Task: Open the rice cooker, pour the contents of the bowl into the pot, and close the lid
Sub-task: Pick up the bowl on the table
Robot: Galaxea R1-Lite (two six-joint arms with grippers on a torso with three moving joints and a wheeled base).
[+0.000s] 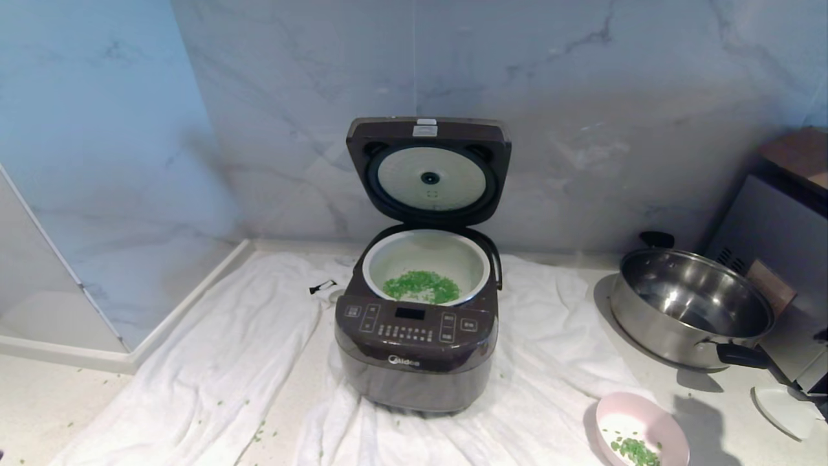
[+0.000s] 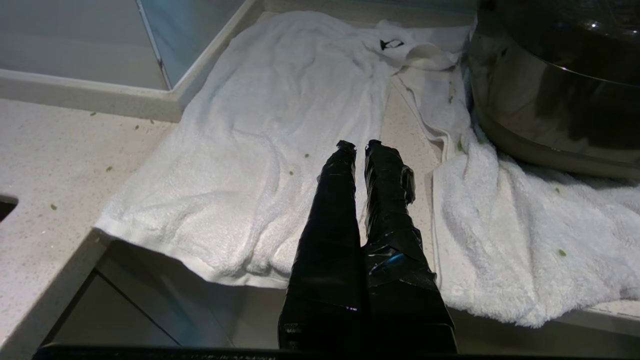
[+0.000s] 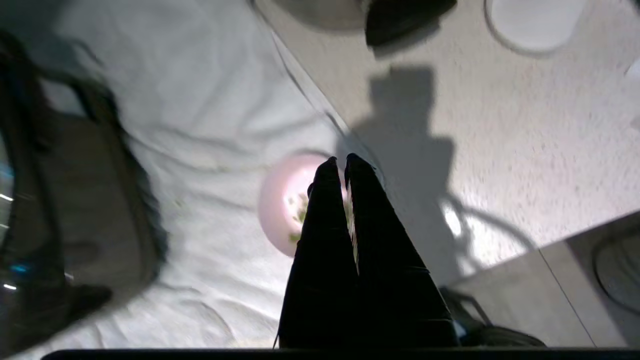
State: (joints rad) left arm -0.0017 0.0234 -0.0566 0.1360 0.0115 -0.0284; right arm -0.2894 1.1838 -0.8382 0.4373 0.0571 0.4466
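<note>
The dark grey-brown rice cooker [image 1: 414, 349] stands mid-counter on a white towel, its lid [image 1: 428, 169] swung up against the wall. Green bits lie in the white pot [image 1: 453, 255]. A pink bowl [image 1: 640, 430] with a few green bits sits on the counter at the front right. In the right wrist view, my right gripper [image 3: 340, 161] is shut and empty, hovering over the bowl [image 3: 277, 200], with the cooker [image 3: 75, 200] off to one side. My left gripper [image 2: 360, 146] is shut and empty, held back at the counter's front edge, left of the cooker. Neither arm shows in the head view.
A large steel pan [image 1: 692, 307] with black handles sits at the right, in front of a grey appliance [image 1: 776, 246]. A white round disc [image 1: 783, 408] lies at the far right. The white towel [image 1: 213, 362] covers the middle counter. Marble walls close the back and left.
</note>
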